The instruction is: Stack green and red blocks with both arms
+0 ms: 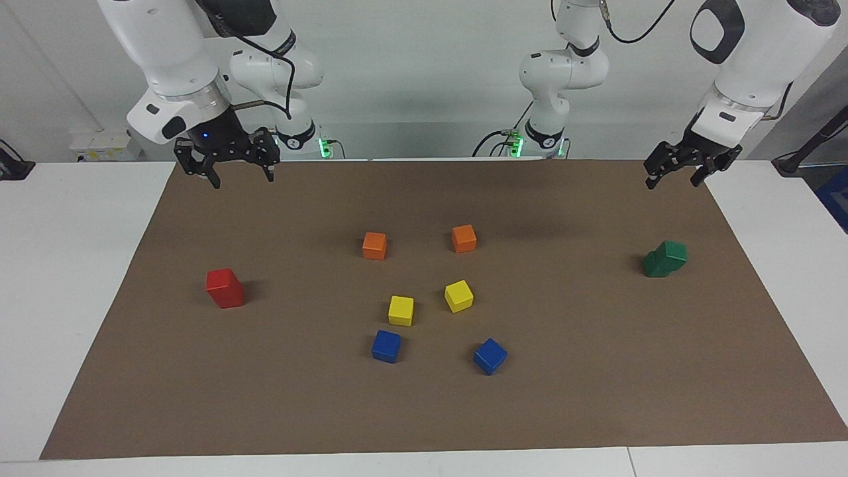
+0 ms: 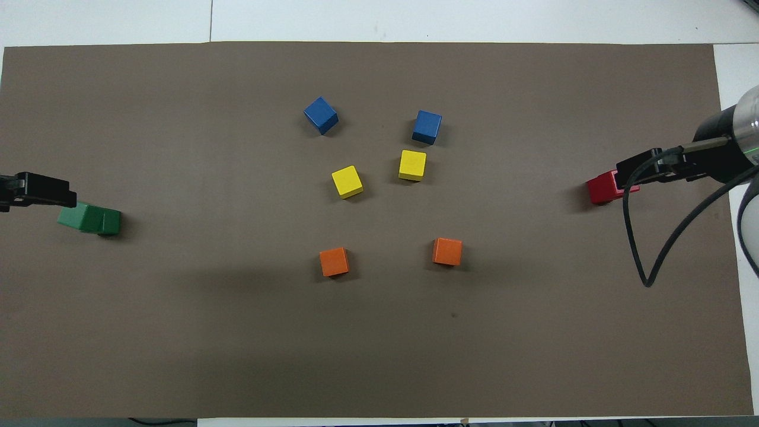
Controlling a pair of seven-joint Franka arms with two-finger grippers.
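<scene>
Overhead hides red stack (image 2: 603,188) top; facing shows it (image 1: 224,287) clear.

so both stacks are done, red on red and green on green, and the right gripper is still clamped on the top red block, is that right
Not quite. The facing view shows the right gripper open and raised, holding nothing, clear of the red stack. The rest holds: red sits on red, and the green stack stands too, its top block offset. The left gripper is open too.
</scene>
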